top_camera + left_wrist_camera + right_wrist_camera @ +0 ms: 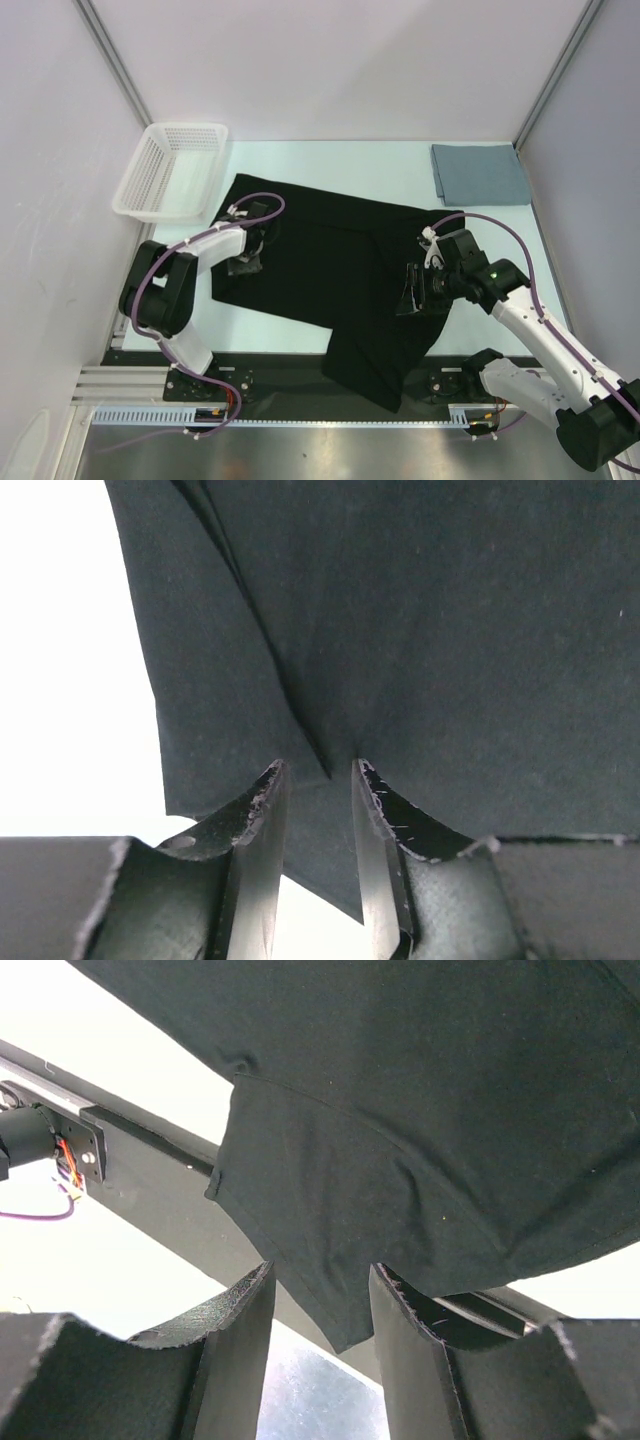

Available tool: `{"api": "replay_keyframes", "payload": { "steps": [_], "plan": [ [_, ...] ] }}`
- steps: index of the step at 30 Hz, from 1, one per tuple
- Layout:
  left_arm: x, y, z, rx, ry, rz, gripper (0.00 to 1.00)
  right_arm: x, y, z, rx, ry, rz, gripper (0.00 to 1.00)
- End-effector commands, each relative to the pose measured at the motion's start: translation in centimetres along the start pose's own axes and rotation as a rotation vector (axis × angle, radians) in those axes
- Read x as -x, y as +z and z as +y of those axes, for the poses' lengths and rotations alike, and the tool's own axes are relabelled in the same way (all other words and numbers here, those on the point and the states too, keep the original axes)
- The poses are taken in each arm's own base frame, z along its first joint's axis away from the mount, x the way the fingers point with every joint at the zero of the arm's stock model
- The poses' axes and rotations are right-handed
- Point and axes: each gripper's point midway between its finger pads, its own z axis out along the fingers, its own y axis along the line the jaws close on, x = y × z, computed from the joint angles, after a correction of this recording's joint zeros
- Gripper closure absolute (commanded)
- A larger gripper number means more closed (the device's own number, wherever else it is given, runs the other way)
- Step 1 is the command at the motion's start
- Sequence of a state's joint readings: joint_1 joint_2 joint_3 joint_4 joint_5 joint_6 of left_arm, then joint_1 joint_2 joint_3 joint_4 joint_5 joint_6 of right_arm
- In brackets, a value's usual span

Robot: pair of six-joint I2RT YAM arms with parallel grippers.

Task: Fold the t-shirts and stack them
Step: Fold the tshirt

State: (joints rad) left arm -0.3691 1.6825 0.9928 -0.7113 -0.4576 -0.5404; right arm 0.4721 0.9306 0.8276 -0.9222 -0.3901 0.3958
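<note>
The black shirt (pixel 330 260) lies spread across the table (pixel 330 165). Its near corner hangs over the front edge and covers part of the dark rail there. In both wrist views the cloth runs out of frame, so its outline shows only in part, and the bare table burns out to plain white.

The left gripper (pixel 245 264) sits at the shirt's left edge. From above its fingertips are lost against the black cloth. In its own view the left gripper (pixel 315 770) has a narrow gap filled by a creased corner of the shirt. Whether the fingers (pixel 262 810) actually pinch it cannot be told.

The right gripper (pixel 410 297) is at the shirt's right edge. Up close the right gripper (pixel 320 1275) hovers over a hanging corner of cloth with half-parted fingers (pixel 392 1310).

The grey shirt (pixel 480 173) lies folded at the far right corner, its front hidden. A white basket (pixel 135 185) stands far left.
</note>
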Motion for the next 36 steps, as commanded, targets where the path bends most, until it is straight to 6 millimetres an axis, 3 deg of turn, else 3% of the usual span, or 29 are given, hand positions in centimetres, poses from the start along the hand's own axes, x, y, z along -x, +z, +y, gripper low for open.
{"api": "replay_keyframes", "payload": {
  "steps": [1,11,18,22,23,24,27,30,32,36],
  "plan": [
    [1.3,0.1,0.1,0.018,0.001,-0.026,0.63,0.9,-0.6,0.8,0.016,-0.008,-0.038,0.51],
    [-0.5,0.7,0.8,0.031,0.011,0.010,0.69,0.0,-0.4,0.4,0.009,0.011,-0.002,0.52],
    [0.4,-0.1,2.4,0.054,-0.006,-0.017,0.89,-3.7,-0.5,0.6,0.023,-0.023,0.093,0.55],
    [1.1,-1.1,3.0,0.038,-0.022,-0.046,1.00,-7.4,0.3,0.7,0.016,-0.051,0.222,0.54],
    [1.2,-1.2,3.3,0.041,-0.031,-0.048,1.00,-8.2,0.4,0.8,0.008,-0.048,0.250,0.45],
    [1.5,-1.4,3.4,0.037,-0.034,-0.056,1.00,-8.9,0.5,1.1,0.007,-0.060,0.273,0.01],
    [2.2,-2.5,3.8,0.026,-0.045,-0.079,1.00,-10.7,0.5,2.3,-0.011,-0.098,0.302,0.01],
    [2.6,-3.3,4.2,0.009,-0.068,-0.100,1.00,-11.1,0.6,2.8,-0.046,-0.096,0.280,0.00],
    [2.6,-3.4,4.4,-0.009,-0.094,-0.098,1.00,-11.3,0.3,2.1,-0.119,-0.125,0.237,0.00],
    [2.2,-3.9,4.8,-0.054,-0.154,-0.093,1.00,-12.6,-0.1,2.5,-0.063,0.030,0.215,0.00]
  ]
}}
